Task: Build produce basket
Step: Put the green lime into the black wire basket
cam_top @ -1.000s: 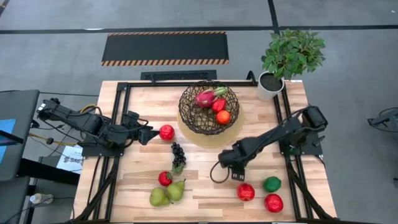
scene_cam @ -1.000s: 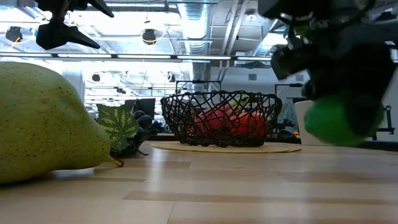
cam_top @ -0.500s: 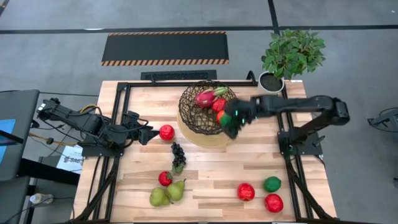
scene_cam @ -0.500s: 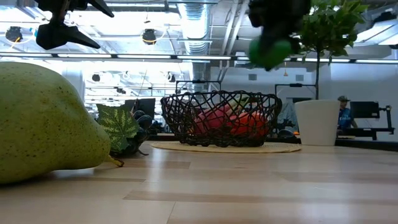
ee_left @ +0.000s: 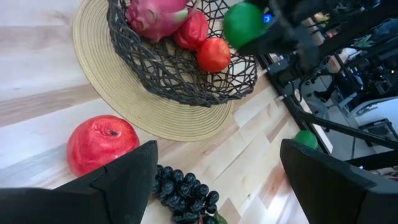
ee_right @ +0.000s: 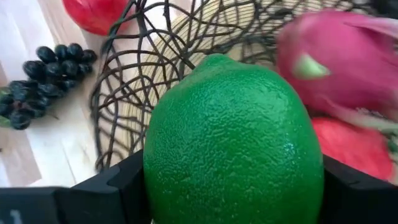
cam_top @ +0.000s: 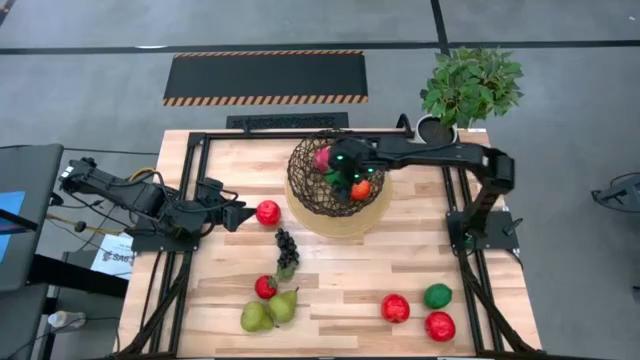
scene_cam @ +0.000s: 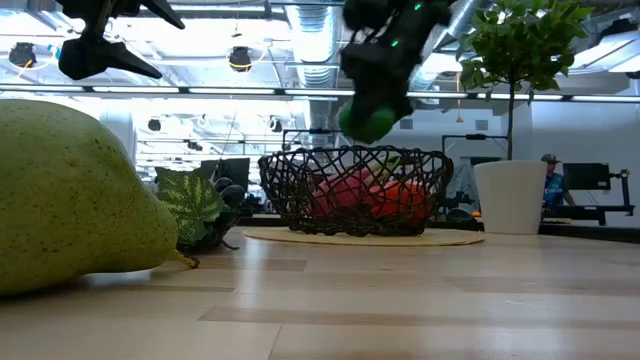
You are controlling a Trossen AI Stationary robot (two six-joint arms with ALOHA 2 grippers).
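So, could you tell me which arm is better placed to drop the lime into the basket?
Right: its gripper holds the lime over the basket. The left gripper waits open beside a red fruit.

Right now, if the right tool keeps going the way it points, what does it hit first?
Probably the basket. The right tool is shut on the green fruit above the basket's inside, with the dragon fruit just beside its line. Depth is unclear, so that fruit could come first.

Grey floor [cam_top: 90, 90], striped black mat [cam_top: 265, 76], possibly ceiling ducts [scene_cam: 310, 20]
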